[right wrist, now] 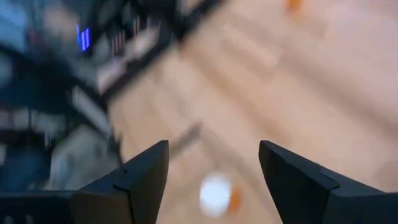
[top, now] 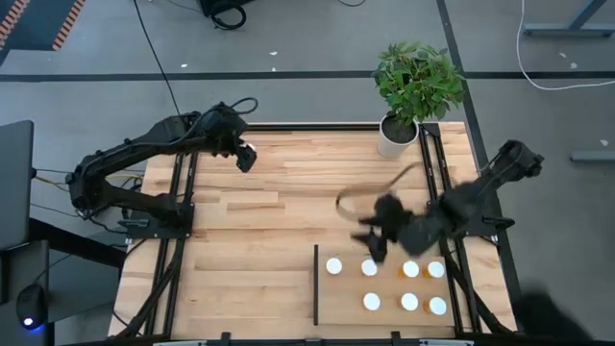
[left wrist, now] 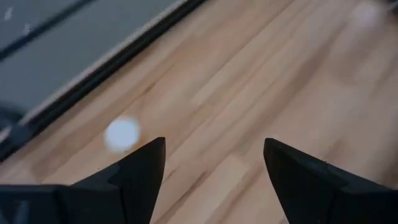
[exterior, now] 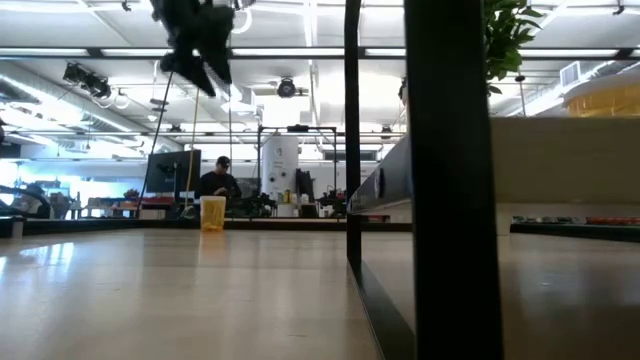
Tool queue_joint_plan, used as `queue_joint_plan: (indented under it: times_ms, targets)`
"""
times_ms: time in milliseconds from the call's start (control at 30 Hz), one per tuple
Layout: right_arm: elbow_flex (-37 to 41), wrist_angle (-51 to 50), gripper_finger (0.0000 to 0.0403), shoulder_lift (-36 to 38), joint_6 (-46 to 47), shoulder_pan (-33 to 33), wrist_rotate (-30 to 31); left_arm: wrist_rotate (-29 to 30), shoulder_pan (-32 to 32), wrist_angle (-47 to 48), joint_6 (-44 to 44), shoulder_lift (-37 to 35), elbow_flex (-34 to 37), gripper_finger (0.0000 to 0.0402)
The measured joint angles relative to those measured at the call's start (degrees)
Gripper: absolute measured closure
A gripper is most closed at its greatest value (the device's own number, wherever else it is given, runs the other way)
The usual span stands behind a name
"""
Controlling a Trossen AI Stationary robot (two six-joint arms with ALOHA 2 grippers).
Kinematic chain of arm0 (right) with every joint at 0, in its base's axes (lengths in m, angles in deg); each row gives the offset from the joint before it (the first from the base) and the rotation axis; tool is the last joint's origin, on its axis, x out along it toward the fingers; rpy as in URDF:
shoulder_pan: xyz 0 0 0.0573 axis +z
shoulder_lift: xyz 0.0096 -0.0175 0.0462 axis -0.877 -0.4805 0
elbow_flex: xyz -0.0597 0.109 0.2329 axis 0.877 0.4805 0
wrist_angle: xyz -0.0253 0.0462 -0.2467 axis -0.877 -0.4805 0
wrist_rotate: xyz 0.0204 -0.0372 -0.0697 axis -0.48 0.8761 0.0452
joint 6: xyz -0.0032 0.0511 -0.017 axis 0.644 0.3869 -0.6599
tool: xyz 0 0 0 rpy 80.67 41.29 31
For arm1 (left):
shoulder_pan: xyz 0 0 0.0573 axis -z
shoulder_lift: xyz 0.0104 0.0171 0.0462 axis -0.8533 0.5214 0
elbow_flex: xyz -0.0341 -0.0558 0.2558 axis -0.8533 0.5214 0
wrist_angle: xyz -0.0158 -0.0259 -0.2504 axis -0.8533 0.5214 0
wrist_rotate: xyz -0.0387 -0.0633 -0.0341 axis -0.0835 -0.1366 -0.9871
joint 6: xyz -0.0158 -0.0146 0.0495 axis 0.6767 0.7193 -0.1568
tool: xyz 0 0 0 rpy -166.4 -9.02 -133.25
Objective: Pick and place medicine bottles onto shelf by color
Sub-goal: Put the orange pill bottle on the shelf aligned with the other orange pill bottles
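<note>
Several medicine bottles (top: 410, 269) with white caps stand in two rows on the shelf (top: 332, 293), right of its black strip (top: 316, 284); two in the far row show orange. My right gripper (top: 373, 248) hangs open above the far row; its wrist view shows a white-capped orange bottle (right wrist: 217, 193) far below the fingers (right wrist: 214, 144). My left gripper (top: 247, 161) is open in the air near the table's far edge, high in the low view (exterior: 200, 65). Its wrist view (left wrist: 214, 142) shows a blurred white cap (left wrist: 122, 134) by the table's edge. An orange bottle (exterior: 213, 213) stands on the table below it.
A white plant pot (top: 394, 135) with a green plant stands at the far right corner. Black frame rails (top: 183, 211) run along both table sides. The shelf's dark posts (exterior: 450, 180) block the low view's right. A person (exterior: 220, 180) sits in the room behind.
</note>
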Motion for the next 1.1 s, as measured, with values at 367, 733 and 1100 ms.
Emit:
queue_joint_plan:
  times_ms: [367, 733, 1100]
  targets:
    - [0.0, 13.3, 0.0142, 5.4, -27.3, -17.0, 4.2, -2.5, -6.9, 1.3, -3.3, 7.5, 4.1, 0.0122]
    - [0.0, 13.0, 0.0097, -0.9, -34.0, -28.6, -7.4, 0.1, -8.5, 2.1, -4.5, 15.0, 4.0, 0.0094]
    - [0.0, 12.5, 0.0029, -2.4, -32.9, -30.1, -6.3, 2.9, -11.0, -2.1, -3.2, 16.5, 4.0, 0.0029]
